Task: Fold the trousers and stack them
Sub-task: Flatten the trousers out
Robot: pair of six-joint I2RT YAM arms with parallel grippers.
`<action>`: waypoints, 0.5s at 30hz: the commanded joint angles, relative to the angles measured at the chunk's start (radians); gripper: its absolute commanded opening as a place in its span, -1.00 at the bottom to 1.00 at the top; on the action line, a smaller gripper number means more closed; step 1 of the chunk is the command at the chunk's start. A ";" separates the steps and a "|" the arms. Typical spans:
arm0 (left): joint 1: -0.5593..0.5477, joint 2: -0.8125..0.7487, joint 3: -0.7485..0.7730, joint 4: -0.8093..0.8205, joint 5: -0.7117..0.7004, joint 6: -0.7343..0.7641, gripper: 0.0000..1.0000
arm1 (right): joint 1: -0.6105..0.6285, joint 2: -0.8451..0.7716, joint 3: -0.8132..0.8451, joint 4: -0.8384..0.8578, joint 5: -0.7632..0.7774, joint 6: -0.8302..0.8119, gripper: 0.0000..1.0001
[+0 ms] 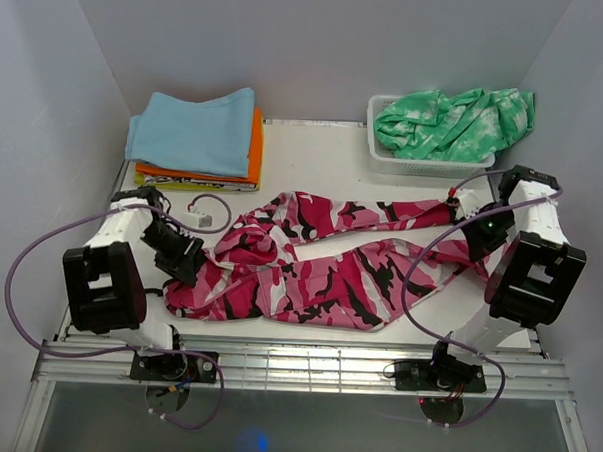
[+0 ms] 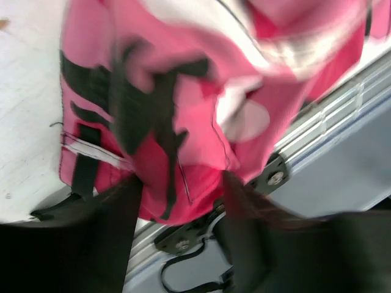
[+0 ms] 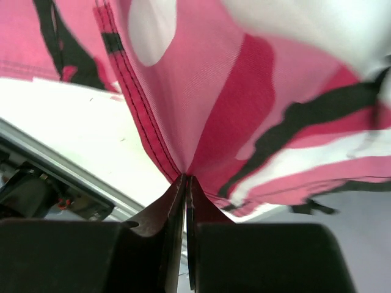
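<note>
The pink camouflage trousers (image 1: 319,277) lie stretched across the table, waist at the left and both legs running right. My left gripper (image 1: 187,261) is at the waist end. In the left wrist view, a thick bunch of the trousers (image 2: 183,91) fills the gap between the left gripper (image 2: 180,195) fingers, which are closing on it; the picture is blurred. My right gripper (image 1: 460,215) is at the near leg's end. The right wrist view shows the right gripper (image 3: 186,178) pinched shut on a hemmed edge of the trousers (image 3: 244,91).
A folded stack (image 1: 201,132) of light blue, orange and yellow clothes sits at the back left. A white basket (image 1: 424,163) at the back right holds a green-and-white tie-dye garment (image 1: 456,123). A metal rail (image 1: 296,361) runs along the near edge. White walls close in on three sides.
</note>
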 commanded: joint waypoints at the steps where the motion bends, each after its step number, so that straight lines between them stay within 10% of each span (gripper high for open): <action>1: 0.005 0.077 0.104 0.101 0.046 -0.094 0.06 | 0.010 0.045 0.168 -0.041 -0.067 -0.059 -0.84; 6: 0.005 0.273 0.368 0.104 0.071 -0.218 -0.98 | 0.031 0.154 0.387 -0.097 -0.087 -0.025 -0.84; 10: 0.016 0.340 0.581 0.081 0.042 -0.264 -1.00 | 0.071 0.135 0.325 -0.078 -0.034 -0.046 -0.72; 12: 0.034 0.354 0.663 0.063 0.027 -0.278 -1.00 | 0.090 0.096 0.270 -0.049 -0.026 -0.046 -0.30; 14: 0.042 0.360 0.683 0.029 0.016 -0.264 -1.00 | 0.104 0.076 0.190 -0.031 -0.023 -0.045 0.92; 15: 0.049 0.358 0.674 0.026 0.013 -0.261 -1.00 | 0.122 0.059 0.162 -0.025 -0.017 -0.030 0.85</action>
